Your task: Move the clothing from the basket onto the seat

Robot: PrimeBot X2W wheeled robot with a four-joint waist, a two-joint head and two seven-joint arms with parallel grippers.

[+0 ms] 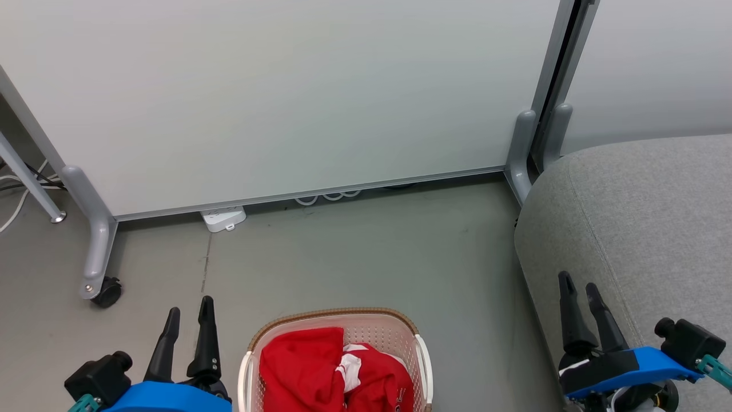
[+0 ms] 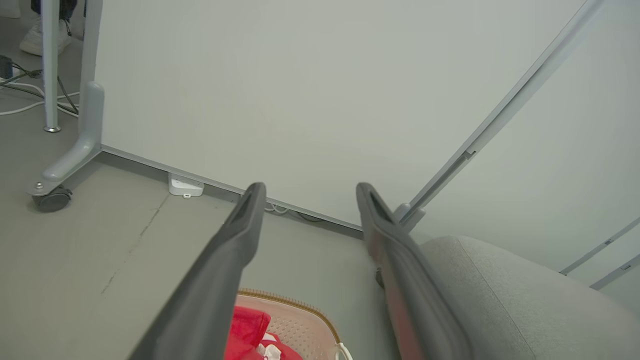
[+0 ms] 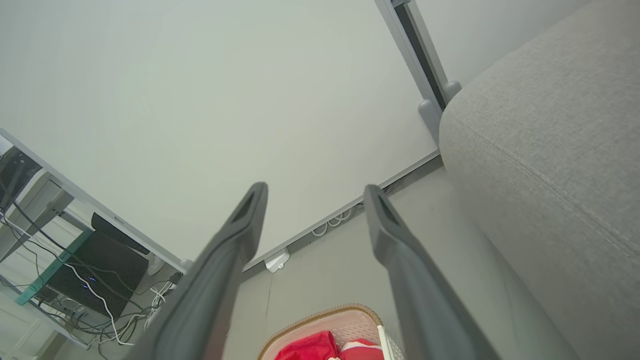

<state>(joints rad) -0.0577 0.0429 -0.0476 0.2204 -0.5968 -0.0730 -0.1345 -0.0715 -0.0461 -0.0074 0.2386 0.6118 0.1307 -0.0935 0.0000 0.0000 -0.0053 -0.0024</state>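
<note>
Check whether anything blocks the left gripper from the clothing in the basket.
Nothing visible does: the left gripper is open beside the basket, and the clothing lies uncovered in it.

**Lighting/image quality: even, diffuse, usable**

Bright, flat light, apparently from overhead. The partition panel [image 1: 297,97] reads evenly pale with a faint grey-green cast and only mild shading across it. Shadows are soft: a thin dark band under the panel's bottom edge, and a diffuse one on the floor [image 1: 366,257] along the side of the seat [image 1: 646,217]. The head view is sharp, and the seat's weave resolves. The red of the clothing [image 1: 320,372] is heavily saturated, so its folds are only weakly visible. Both wrist views show wide-angle stretch, with panel frame lines slanting hard toward the corners. The left end effector [image 2: 310,190] and right end effector [image 3: 315,190] go soft near the lens and are crisper at the tips.
</note>
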